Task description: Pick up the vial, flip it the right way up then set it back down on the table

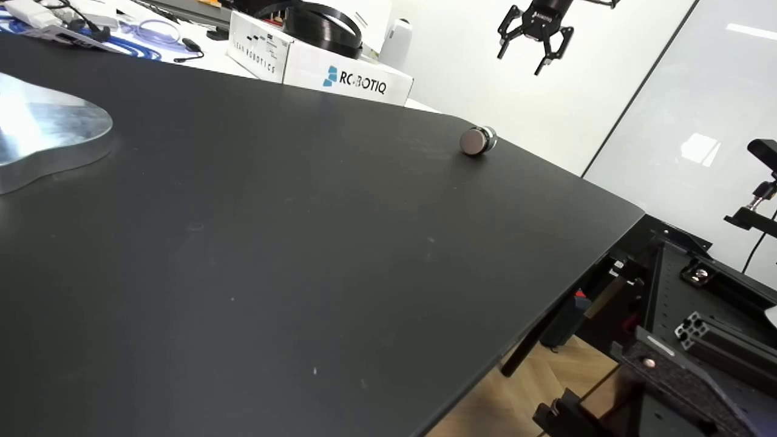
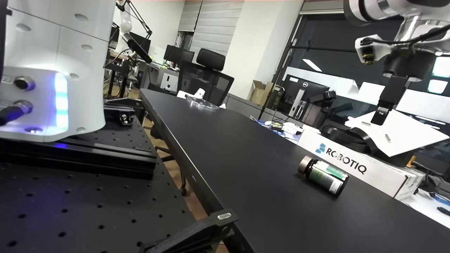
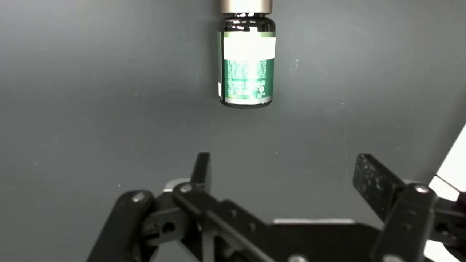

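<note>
While my Robotiq gripper (image 3: 283, 162) hangs released, its two fingers (image 3: 201, 171) spread with nothing between them, in an exterior view the vial (image 1: 478, 141) lies on its side near the edge of the matte black table (image 1: 273, 255). It is a dark bottle with a bronze cap (image 3: 247, 6) and a green-and-white label (image 3: 249, 69). Rolling is my main worry: the wrist view shows it nearer the line of one finger, so that finger could touch first and push the round body, perhaps over the edge. It also lies ahead of my fingers there, so a straight descent may, I judge, miss. A hold off its middle might let it twist during the flip. In an exterior view my white arm (image 2: 390, 8) reaches in high, fingers pointing down, well above the table.
</note>
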Robot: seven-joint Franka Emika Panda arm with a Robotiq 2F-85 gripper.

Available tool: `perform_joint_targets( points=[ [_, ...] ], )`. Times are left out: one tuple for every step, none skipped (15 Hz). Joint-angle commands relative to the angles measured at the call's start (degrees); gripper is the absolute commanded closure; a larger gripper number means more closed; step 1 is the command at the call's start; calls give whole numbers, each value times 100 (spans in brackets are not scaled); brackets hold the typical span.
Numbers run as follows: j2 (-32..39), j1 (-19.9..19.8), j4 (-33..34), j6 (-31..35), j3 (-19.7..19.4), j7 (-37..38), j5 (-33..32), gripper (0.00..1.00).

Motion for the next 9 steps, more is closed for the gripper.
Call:
perform_joint_targets(
  points=[
    [358, 159, 164, -245, -48, 423, 141, 0],
    [394, 194, 64, -196, -45, 431, 131, 0],
    [439, 220, -9, -87, -42, 406, 119, 0],
    [497, 236, -58, 9, -42, 353, 102, 0],
    [551, 255, -82, 79, -47, 327, 96, 0],
    [598, 256, -112, 221, -36, 257, 112, 0],
    [659, 258, -142, 407, -25, 170, 109, 0],
    [727, 255, -144, 509, -11, 136, 143, 0],
    [769, 260, -160, 574, -8, 128, 159, 0]
  ],
)
